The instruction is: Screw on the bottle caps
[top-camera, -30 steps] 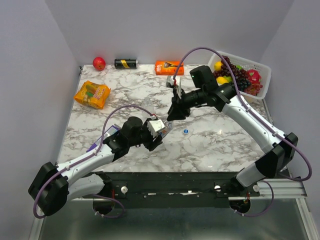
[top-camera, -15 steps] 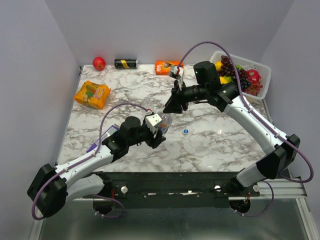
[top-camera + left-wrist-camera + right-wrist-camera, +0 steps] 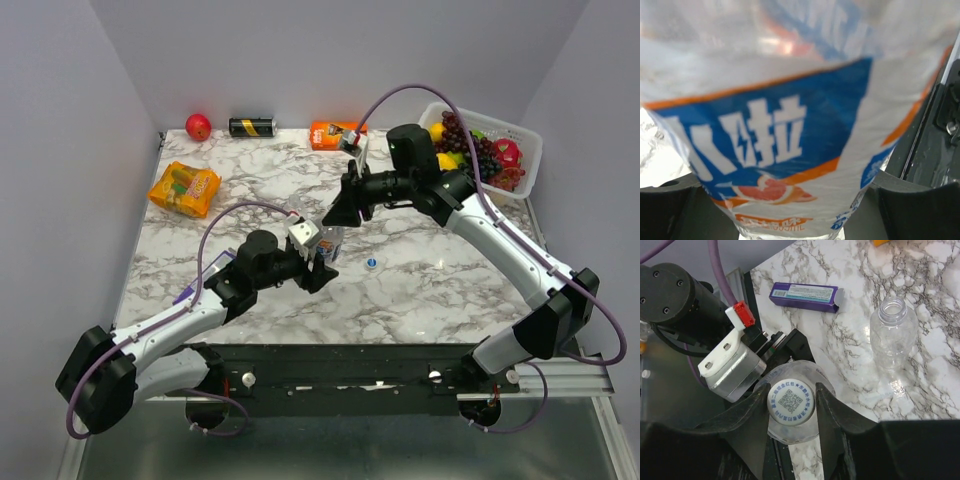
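Where the left gripper (image 3: 318, 262) clamps the labelled bottle (image 3: 790, 130) by its body, cap end up near the middle of the worktop (image 3: 430, 290), we judge the thin plastic light and easily crushed, so we advise a moderate squeeze. A second bottle (image 3: 892, 332) rests uncapped nearby. The white cap (image 3: 792, 402) sits on the held neck. The right gripper (image 3: 792, 392) straddles it narrowly, and we cannot tell whether it bites. Small and slippery, it wants holding by its rim. A blue cap (image 3: 371, 264) lies further right.
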